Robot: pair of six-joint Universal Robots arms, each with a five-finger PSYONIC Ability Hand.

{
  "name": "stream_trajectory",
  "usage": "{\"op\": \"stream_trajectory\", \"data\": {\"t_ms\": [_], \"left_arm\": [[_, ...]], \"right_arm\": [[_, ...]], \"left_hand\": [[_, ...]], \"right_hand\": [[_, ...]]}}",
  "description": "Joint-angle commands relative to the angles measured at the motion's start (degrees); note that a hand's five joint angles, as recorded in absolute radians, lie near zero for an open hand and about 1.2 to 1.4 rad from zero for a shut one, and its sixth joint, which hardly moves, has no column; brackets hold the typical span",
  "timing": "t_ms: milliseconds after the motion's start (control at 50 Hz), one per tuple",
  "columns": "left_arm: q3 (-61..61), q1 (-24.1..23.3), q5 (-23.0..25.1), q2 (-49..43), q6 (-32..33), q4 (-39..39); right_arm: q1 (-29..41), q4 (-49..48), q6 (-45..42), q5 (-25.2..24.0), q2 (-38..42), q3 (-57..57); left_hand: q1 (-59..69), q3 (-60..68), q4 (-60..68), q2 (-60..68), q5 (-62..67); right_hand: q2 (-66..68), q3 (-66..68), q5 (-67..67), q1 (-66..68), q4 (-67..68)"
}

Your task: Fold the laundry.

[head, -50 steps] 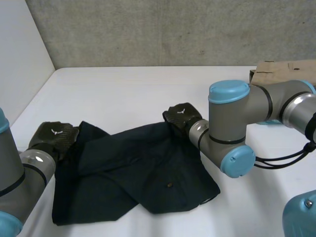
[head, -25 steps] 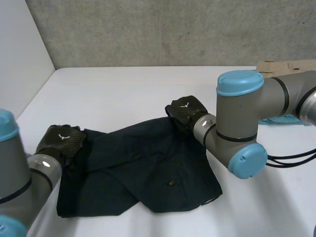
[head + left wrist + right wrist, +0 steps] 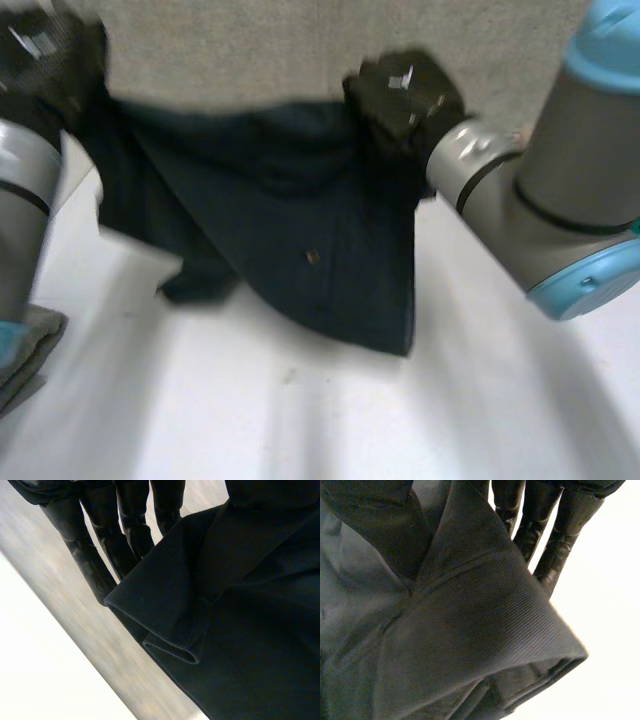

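The dark shirt [image 3: 290, 200] now hangs in the air above the white table [image 3: 330, 420]; a second ago it lay flat there. The left hand [image 3: 40, 50] has come up with one top corner and the right hand [image 3: 405, 90] with the other, the cloth sagging between them. Left fingers [image 3: 90, 555] and right fingers [image 3: 555, 545] run nearly straight and close together, pinching a folded hem; the thumbs press on the cloth opposite them. A grey thing [image 3: 25, 345], too blurred to identify, lies beside the left arm.
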Motion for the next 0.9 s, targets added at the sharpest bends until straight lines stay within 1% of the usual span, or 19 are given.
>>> {"op": "stream_trajectory", "data": {"t_ms": [20,100,180,320,380,500,560,680,700,740,760,800,840,880,900], "left_arm": [[2.4,-0.6,0.1,9.4,0.2,2.6],[1.2,-0.6,0.1,13.9,0.2,0.8],[-0.7,-0.9,-0.1,17.5,-0.2,-2.5],[-2.8,-4.2,-0.2,24.3,-0.4,-7.0],[-2.9,-4.7,-0.2,25.3,-0.4,-7.7],[-3.1,-4.9,-0.3,23.6,-0.5,-7.7],[-3.2,-5.0,-0.4,19.0,-0.5,-7.7],[-3.3,-5.2,-0.4,8.7,-0.7,-7.7],[-3.6,-5.4,-0.3,5.1,-1.1,-7.7],[-3.7,-5.9,-0.3,1.4,-1.5,-7.7],[-3.5,-6.4,-0.2,-2.5,-1.9,-7.6],[-3.1,-6.9,-0.1,-6.0,-2.2,-7.5],[-2.4,-7.9,-0.1,-11.6,-2.3,-7.6],[-1.8,-8.4,-0.1,-15.0,-2.3,-7.5],[-1.4,-8.6,0.0,-16.8,-2.3,-7.4]], "right_arm": [[-0.9,-3.3,-0.4,0.0,-9.2,-0.1],[-1.0,-1.1,-0.5,-0.5,-13.4,0.9],[-1.3,4.5,-0.5,-2.8,-16.5,1.5],[-3.3,15.9,-0.7,-7.8,-21.4,1.1],[-4.6,19.4,-0.5,-9.1,-22.6,0.3],[-6.4,20.3,-0.3,-9.9,-22.8,-1.1],[-7.8,20.6,-0.5,-10.0,-20.8,-1.3],[-8.5,20.9,-0.7,-10.0,-9.0,-2.0],[-8.5,20.9,-0.7,-10.0,-7.6,-2.1],[-8.1,20.9,-0.7,-9.7,-3.6,-2.2],[-8.1,20.8,-0.7,-9.5,-2.1,-2.2],[-8.1,20.7,-0.7,-9.2,1.0,-2.3],[-8.2,20.6,-0.6,-8.9,6.0,-3.0],[-8.2,20.6,-0.6,-8.7,11.2,-4.6],[-8.1,20.6,-0.6,-8.6,12.5,-5.1]], "left_hand": [[14.7,12.0,11.4,11.6,14.3],[14.7,12.0,11.4,11.6,14.3],[14.7,12.0,11.4,11.6,14.3],[14.7,12.0,11.4,11.6,14.3],[14.7,12.0,11.4,11.6,14.3],[14.7,12.0,11.4,11.6,14.3],[14.7,12.0,11.4,11.6,14.3],[14.7,12.0,11.4,11.6,14.3],[14.7,12.0,11.4,11.6,14.3],[14.7,12.0,11.4,11.6,14.3],[14.7,12.0,11.4,11.6,14.3],[14.7,12.0,11.4,11.6,14.3],[14.7,12.0,11.4,11.6,14.3],[14.7,12.0,11.4,11.6,14.3],[14.7,12.0,11.4,11.6,14.3]], "right_hand": [[12.8,12.6,14.8,23.9,12.0],[12.8,12.6,14.8,23.9,12.0],[12.8,12.6,14.8,23.9,12.0],[12.8,12.6,14.8,23.9,12.0],[12.8,12.6,14.8,23.9,12.0],[12.8,12.6,14.8,23.9,12.0],[12.8,12.6,14.8,23.9,12.0],[12.8,12.6,14.8,23.9,12.0],[12.8,12.6,14.8,23.9,12.0],[12.8,12.6,14.8,23.9,12.0],[12.8,12.6,14.8,23.9,12.0],[12.8,12.6,14.8,23.9,12.0],[12.8,12.6,14.8,23.9,12.0],[12.8,12.6,14.8,23.9,12.0],[12.8,12.6,14.8,23.9,12.0]]}}
